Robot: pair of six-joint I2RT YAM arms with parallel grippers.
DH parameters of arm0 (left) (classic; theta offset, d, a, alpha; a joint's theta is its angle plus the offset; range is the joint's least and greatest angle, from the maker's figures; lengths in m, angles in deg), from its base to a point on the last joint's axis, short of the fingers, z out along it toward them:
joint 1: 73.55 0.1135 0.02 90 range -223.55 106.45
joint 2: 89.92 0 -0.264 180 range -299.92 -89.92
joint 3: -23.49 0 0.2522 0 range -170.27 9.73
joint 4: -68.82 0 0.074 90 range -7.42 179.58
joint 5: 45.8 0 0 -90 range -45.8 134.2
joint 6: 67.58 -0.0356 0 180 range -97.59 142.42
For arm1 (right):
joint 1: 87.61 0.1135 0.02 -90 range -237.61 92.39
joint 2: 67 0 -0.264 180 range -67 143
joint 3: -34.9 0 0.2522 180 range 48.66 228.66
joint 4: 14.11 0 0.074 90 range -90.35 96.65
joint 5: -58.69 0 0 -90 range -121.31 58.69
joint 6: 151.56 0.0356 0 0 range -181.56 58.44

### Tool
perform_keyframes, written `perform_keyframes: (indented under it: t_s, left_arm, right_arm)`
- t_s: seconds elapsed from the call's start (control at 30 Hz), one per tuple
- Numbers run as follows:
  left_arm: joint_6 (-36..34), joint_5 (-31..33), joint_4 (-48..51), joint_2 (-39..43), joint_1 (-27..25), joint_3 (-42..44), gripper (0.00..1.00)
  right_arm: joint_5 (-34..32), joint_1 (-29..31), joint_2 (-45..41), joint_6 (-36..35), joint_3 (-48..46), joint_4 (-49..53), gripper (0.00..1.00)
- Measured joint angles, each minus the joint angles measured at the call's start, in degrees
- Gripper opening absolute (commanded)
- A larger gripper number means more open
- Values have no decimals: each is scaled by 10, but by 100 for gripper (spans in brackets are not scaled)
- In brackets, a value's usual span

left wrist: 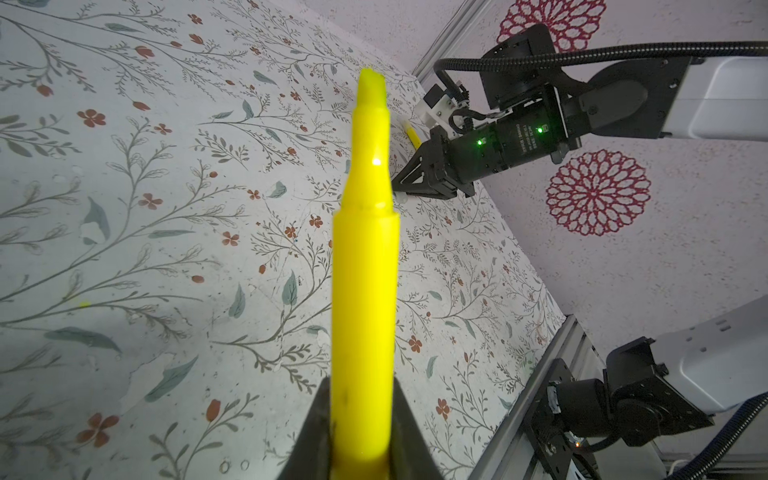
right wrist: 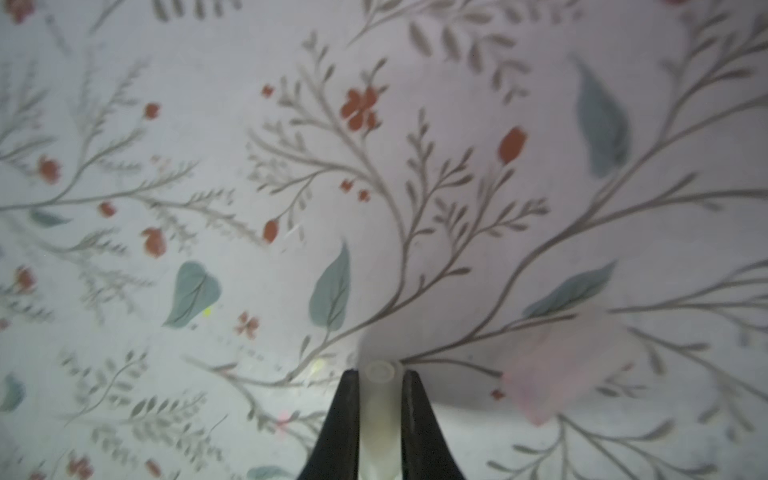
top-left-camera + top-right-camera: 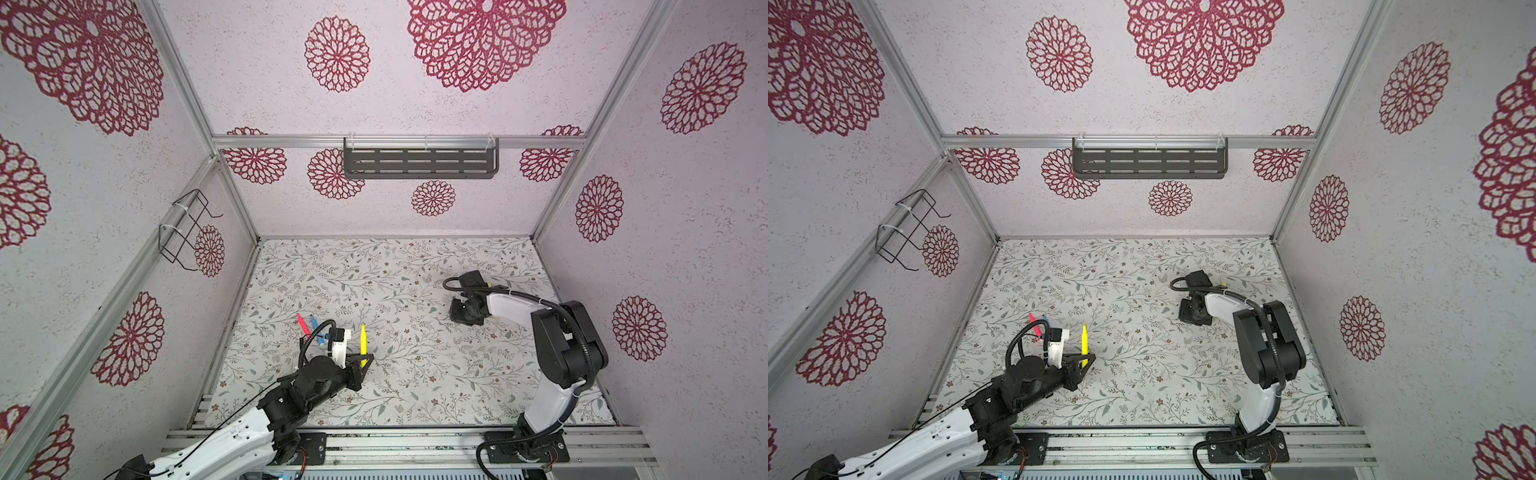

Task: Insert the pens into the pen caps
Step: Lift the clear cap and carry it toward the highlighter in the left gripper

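My left gripper (image 3: 365, 360) is shut on the lower barrel of a yellow pen (image 3: 363, 341), whose tapered tip (image 1: 370, 83) points away from the jaws. A pink-red pen (image 3: 303, 324) and a blue pen (image 3: 317, 330) lie side by side on the mat just left of that arm. On the right, my right gripper (image 1: 397, 186) points down at the mat and is shut on a clear pen cap (image 2: 380, 399), open end outward. Another yellow pen (image 1: 412, 135) lies just behind it, mostly hidden in both top views. A blurred, pale pinkish translucent piece (image 2: 569, 368) lies beside the held cap.
The floral mat (image 3: 415, 374) covers the floor between patterned walls. A wire rack (image 3: 187, 228) hangs on the left wall and a slotted dark shelf (image 3: 419, 163) on the back wall. An aluminium rail (image 3: 415, 440) with both arm bases runs along the front edge.
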Motion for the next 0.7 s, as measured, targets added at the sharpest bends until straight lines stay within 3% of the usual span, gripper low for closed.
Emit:
perform_keyframes:
  t_s: [0.17, 0.37, 0.53, 0.7]
  left_arm:
    - [-2, 0, -2, -9, 0, 0, 0]
    - [-5, 0, -5, -17, 0, 0, 0]
    - [-7, 0, -14, -25, 0, 0, 0]
    - [-7, -2, -24, -42, 0, 0, 0]
  right_arm:
    - [174, 1, -116, -16, -111, -120, 0]
    - [318, 3, -246, -4, -183, -281, 0]
    - [410, 15, -320, 39, -237, -440, 0]
    - [463, 35, -372, 65, -257, -529, 1]
